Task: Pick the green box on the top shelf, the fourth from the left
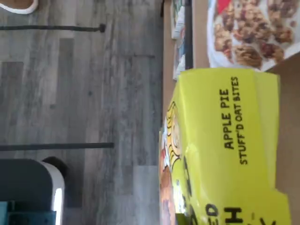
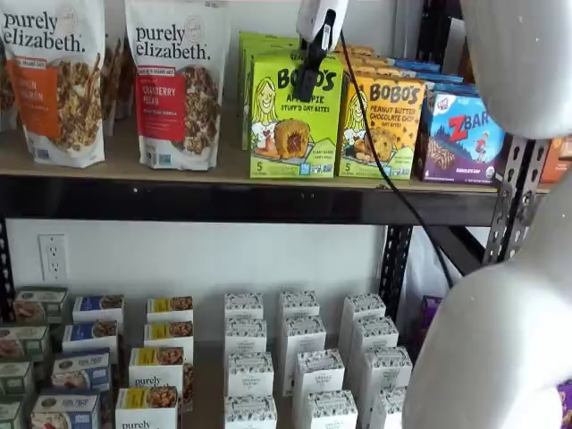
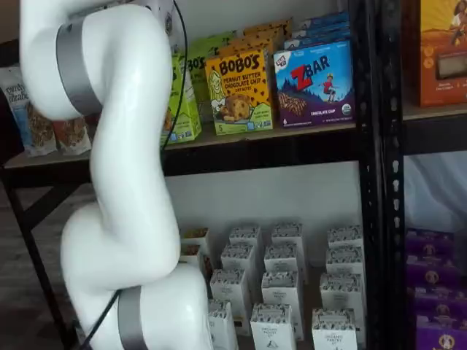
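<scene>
In a shelf view the pincer (image 2: 310,79) hangs from the upper middle of the frame, its black fingers clamped narrowly on the top edge of the green box (image 2: 292,114), which stands upright at the front of the top shelf (image 2: 179,170). The green box sits between a purely elizabeth cranberry bag (image 2: 177,80) on its left and the yellow-orange Bobo's box (image 2: 382,125) touching its right side. In the wrist view the green box (image 1: 225,145) fills the lower right, its "APPLE PIE STUFF'D OAT BITES" panel readable, with grey plank floor (image 1: 79,93) across the left half.
</scene>
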Motion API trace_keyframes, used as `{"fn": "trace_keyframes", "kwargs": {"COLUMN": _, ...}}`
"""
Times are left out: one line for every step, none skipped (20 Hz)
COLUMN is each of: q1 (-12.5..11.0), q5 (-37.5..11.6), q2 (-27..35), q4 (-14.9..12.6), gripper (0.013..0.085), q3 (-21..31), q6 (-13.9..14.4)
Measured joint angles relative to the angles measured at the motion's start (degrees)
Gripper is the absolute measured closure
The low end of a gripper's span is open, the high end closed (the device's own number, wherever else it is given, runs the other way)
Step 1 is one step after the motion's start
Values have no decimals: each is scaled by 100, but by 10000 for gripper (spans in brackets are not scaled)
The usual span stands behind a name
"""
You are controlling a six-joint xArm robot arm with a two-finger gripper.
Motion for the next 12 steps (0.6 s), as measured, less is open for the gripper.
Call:
{"fn": "trace_keyframes", "kwargs": {"q1": -10, "q5": 59, "q2": -44, "q4": 30, "gripper": 730, "q3": 25, "q6": 1}}
{"fn": "trace_keyframes", "kwargs": {"q1": -20, "q5": 123, "q2": -97, "q4": 58, "gripper": 730, "q3": 57, "q6": 2}}
{"fn": "trace_keyframes", "kwargs": {"q1": -30, "q5": 166, "q2": -174, "q4": 84, "gripper": 730, "q3": 115, "q6": 2}}
{"fn": "trace_keyframes", "kwargs": {"q1": -39, "q5": 203, "q2": -241, "q4": 108, "gripper": 730, "q3": 167, "q6": 1}}
{"fn": "trace_keyframes", "kwargs": {"q1": -55, "q5": 243, "q2": -320, "q4": 143, "gripper": 730, "q3": 230, "q6": -3}}
{"fn": "trace_keyframes", "kwargs": {"q1": -77, "q5": 291, "q2": -415, "q4": 182, "gripper": 730, "q3": 301, "q6": -12}}
{"fn": "trace_keyframes", "kwargs": {"q1": -96, "q5": 320, "q2": -516, "q4": 208, "gripper": 730, "q3": 382, "q6": -20}}
{"fn": "trace_keyframes", "kwargs": {"q1": -114, "q5": 327, "q2": -629, "q4": 227, "gripper": 730, "q3": 475, "q6": -29}}
{"fn": "trace_keyframes", "kwargs": {"q1": -127, "q5": 319, "q2": -708, "q4": 240, "gripper": 730, "q3": 545, "q6": -37}}
{"fn": "trace_keyframes", "kwargs": {"q1": -146, "q5": 321, "q2": -791, "q4": 259, "gripper": 730, "q3": 613, "q6": -48}}
{"fn": "trace_keyframes", "kwargs": {"q1": -172, "q5": 334, "q2": -879, "q4": 282, "gripper": 730, "q3": 679, "q6": -62}}
{"fn": "trace_keyframes", "kwargs": {"q1": -198, "q5": 349, "q2": -961, "q4": 304, "gripper": 730, "q3": 741, "q6": -78}}
